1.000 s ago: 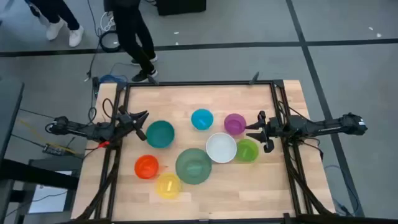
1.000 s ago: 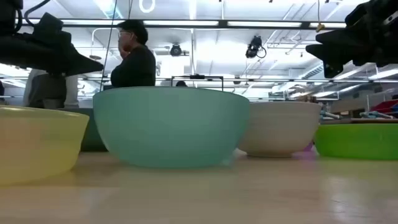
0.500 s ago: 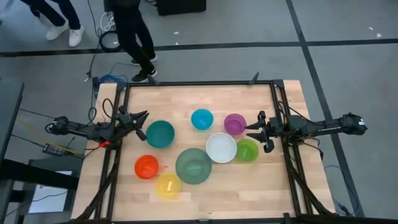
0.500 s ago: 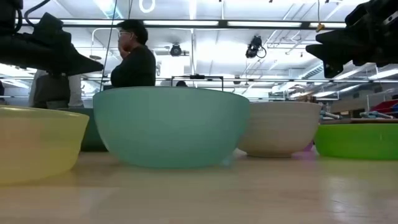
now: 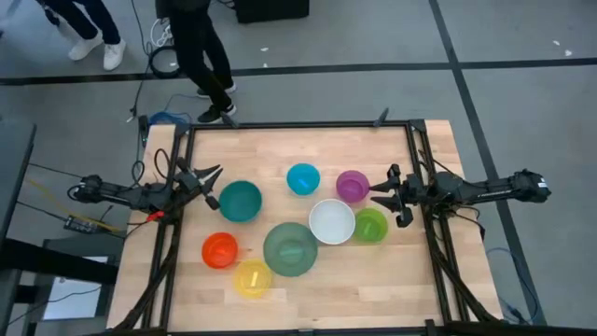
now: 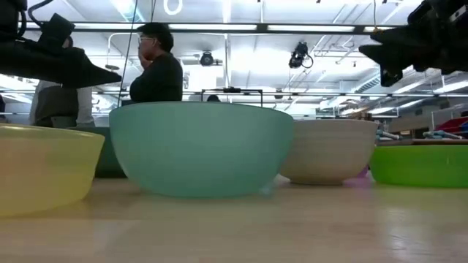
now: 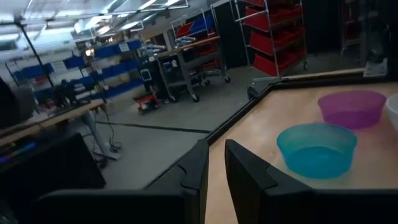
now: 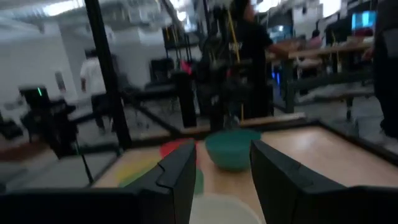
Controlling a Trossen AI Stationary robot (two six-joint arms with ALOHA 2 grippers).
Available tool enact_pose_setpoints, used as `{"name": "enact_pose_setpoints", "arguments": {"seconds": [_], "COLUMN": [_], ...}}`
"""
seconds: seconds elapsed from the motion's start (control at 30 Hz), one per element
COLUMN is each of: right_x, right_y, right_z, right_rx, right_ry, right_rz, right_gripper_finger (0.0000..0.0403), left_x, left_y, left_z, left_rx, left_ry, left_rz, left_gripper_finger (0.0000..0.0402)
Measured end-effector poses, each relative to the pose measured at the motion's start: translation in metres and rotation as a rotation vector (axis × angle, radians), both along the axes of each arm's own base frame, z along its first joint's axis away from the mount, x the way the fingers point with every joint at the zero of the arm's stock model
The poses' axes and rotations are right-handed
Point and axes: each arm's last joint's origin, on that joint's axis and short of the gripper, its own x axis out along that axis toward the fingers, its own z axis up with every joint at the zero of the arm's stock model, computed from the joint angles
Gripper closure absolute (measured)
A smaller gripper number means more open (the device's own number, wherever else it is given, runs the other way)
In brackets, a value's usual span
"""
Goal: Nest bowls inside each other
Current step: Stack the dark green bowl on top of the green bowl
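We saw eight bowls loose, none nested; right gripper (image 5: 384,198) spread beside the purple bowl (image 5: 352,185), left gripper (image 5: 210,185) narrow, empty.

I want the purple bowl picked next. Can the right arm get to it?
Probably yes. The right tool hangs open just beside the purple bowl, with nothing between them; the green bowl sits off to the side.

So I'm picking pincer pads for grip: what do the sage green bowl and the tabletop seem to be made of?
Sage green bowl: probably plastic, one even colour, smooth wall with a soft satin sheen. Tabletop: looks like light wood, with visible plank lines and grain, and a faintly glossy finish in the low view.
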Motion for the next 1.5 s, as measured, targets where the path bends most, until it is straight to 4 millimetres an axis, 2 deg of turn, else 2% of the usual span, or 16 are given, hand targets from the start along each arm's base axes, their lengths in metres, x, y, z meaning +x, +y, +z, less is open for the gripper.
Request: {"name": "enact_pose_setpoints", "arguments": {"seconds": [0.13, 0.2, 0.4, 0.57, 0.73, 0.83, 0.97, 1.07, 1.17, 1.33, 1.5], "right_x": [-0.003, -0.005, -0.018, -0.023, -0.020, -0.014, -0.007, -0.003, 0.001, 0.008, 0.015], "right_y": [0.001, 0.003, 0.009, 0.012, 0.010, 0.007, 0.002, 0.000, -0.002, -0.005, -0.003], "right_z": [0.011, 0.017, 0.039, 0.048, 0.046, 0.040, 0.034, 0.031, 0.028, 0.022, 0.015], "right_rx": [0.033, -0.006, -0.082, -0.240, -0.203, -0.089, 0.117, 0.178, 0.189, 0.307, 0.374], "right_ry": [-0.119, -0.184, -0.440, -0.522, -0.480, -0.389, -0.300, -0.272, -0.241, -0.191, -0.132], "right_rz": [0.034, 0.088, 0.322, 0.389, 0.319, 0.252, 0.119, 0.043, -0.015, -0.113, -0.065], "right_gripper_finger": [0.0261, 0.0261, 0.0261, 0.0261, 0.0262, 0.0262, 0.0262, 0.0262, 0.0262, 0.0262, 0.0262], "left_x": [0.000, 0.000, 0.001, -0.001, -0.001, -0.002, -0.002, -0.002, -0.001, -0.001, -0.004], "left_y": [0.000, 0.000, -0.002, -0.001, -0.001, 0.000, 0.000, 0.000, -0.001, -0.002, -0.002], "left_z": [0.000, 0.000, 0.007, 0.012, 0.015, 0.015, 0.015, 0.015, 0.016, 0.021, 0.041], "left_rx": [0.000, -0.043, -0.392, -0.442, -0.434, -0.425, -0.511, -0.574, -0.548, -0.480, -0.409], "left_ry": [-0.001, -0.039, -0.383, -0.478, -0.498, -0.496, -0.573, -0.619, -0.584, -0.535, -0.455], "left_rz": [0.000, -0.003, -0.108, -0.102, -0.098, -0.086, -0.073, -0.103, -0.153, -0.192, -0.204], "left_gripper_finger": [0.0339, 0.0339, 0.0339, 0.0339, 0.0339, 0.0339, 0.0339, 0.0339, 0.0339, 0.0339, 0.0339]}}
